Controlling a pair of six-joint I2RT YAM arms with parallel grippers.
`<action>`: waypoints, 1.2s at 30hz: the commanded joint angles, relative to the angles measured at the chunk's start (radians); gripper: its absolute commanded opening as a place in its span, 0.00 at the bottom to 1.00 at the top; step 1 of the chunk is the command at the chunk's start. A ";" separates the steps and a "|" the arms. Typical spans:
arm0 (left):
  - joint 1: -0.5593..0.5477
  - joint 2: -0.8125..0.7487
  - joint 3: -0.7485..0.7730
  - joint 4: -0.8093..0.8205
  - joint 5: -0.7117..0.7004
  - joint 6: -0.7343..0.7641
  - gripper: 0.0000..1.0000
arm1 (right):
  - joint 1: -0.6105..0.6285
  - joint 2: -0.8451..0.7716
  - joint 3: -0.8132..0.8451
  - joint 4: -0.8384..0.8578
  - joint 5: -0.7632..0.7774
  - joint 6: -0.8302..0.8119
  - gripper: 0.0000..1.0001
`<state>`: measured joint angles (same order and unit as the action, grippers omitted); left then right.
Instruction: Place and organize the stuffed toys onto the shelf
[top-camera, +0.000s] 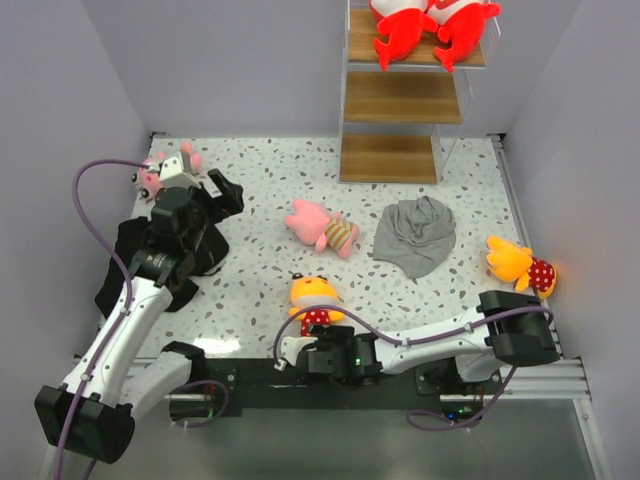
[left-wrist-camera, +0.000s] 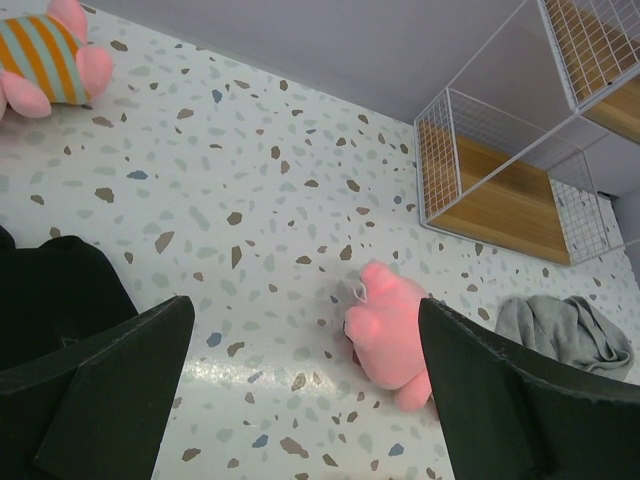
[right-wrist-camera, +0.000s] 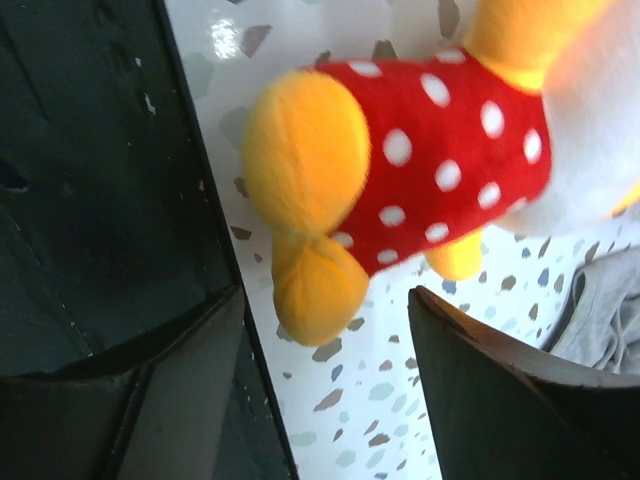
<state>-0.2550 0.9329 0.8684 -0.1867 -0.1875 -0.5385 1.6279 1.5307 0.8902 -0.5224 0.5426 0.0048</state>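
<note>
Your right claw (right-wrist-camera: 325, 335) stands released, its black fingers (right-wrist-camera: 500, 400) spread and grasping nothing. The yellow toy in the red dotted top (right-wrist-camera: 400, 170) lies just past the fingertips, with one rounded foot dipping towards the gap and touching neither side. From above, you find that toy at the near edge of the table (top-camera: 260, 270), directly ahead of the claw, while its twin, the second yellow toy (top-camera: 520, 263), lies well apart by the right edge. Your left claw (left-wrist-camera: 305, 310) is also released, spread wide over the left part of the table and holding nothing. A pink toy (left-wrist-camera: 385, 335) lies on the table ahead of it, partly hidden behind one finger, and the other pink toy (left-wrist-camera: 55, 55), in a striped shirt, lies off by the far left corner. Two red-and-white toys (top-camera: 400, 25) already sit side by side on the top board of the shelf (top-camera: 400, 97), which stands at the far side against the back wall (top-camera: 230, 60). A crumpled grey cloth (top-camera: 415, 233) lies in front of the shelf, between the middle pink toy and the second yellow toy, and a black cloth (top-camera: 125, 265) lies under your left arm. The table is white with dark speckles, closed in by plain pale walls on three sides
</note>
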 joint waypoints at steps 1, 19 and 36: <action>0.003 -0.016 -0.005 0.050 -0.015 0.011 0.99 | -0.010 -0.093 0.097 -0.056 0.037 0.219 0.71; 0.003 -0.028 -0.016 0.058 -0.021 0.011 0.99 | -0.019 -0.222 0.013 -0.057 0.238 1.400 0.54; 0.003 -0.029 -0.017 0.061 -0.012 0.008 0.98 | -0.019 -0.116 -0.036 0.033 0.189 1.639 0.51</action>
<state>-0.2550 0.9203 0.8532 -0.1787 -0.1890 -0.5388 1.6089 1.4204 0.8627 -0.5121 0.7307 1.4746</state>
